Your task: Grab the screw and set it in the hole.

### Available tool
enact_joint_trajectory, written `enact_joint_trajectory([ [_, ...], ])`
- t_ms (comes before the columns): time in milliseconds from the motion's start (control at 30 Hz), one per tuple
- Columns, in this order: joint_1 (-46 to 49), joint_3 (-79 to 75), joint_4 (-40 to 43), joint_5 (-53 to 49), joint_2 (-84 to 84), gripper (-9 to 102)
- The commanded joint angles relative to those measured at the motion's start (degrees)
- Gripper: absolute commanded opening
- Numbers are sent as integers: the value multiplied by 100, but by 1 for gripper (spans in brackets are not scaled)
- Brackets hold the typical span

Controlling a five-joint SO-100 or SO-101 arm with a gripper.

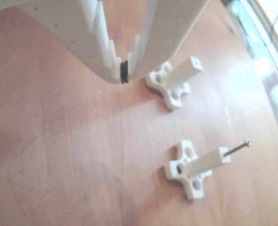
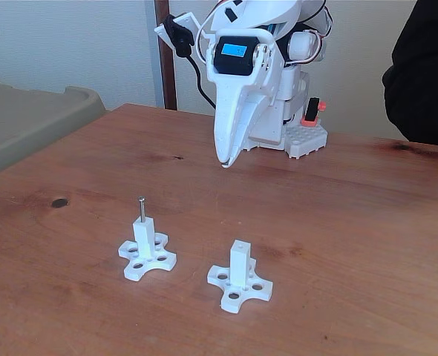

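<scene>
Screw, thin dark-grey metal with shiny rounded head (image 2: 140, 208) | seen upright in bore of left square white plastic post with cross-shaped foot (image 2: 145, 242), long axis vertical | right white post (image 2: 240, 263) seen with bare end hole (image 2: 239, 243) | white two-finger claw (image 2: 225, 160) raised behind both posts, pinched nearly together, nothing held; screw judged forward-left and below it.

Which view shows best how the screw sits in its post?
The fixed view: the screw stands upright from the left post's top, seen side-on. The other view shows the screw foreshortened and blurred, protruding from the nearer post.
</scene>
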Motion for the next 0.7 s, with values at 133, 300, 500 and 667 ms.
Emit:
enact_joint_trajectory([
  [133,53,-246,123,-35,114,-4],
  [300,53,-316,193,-114,114,-4],
  [500,88,-536,105,-220,-299,-4],
  [667,114,-826,-70,-237,-835,-4],
])
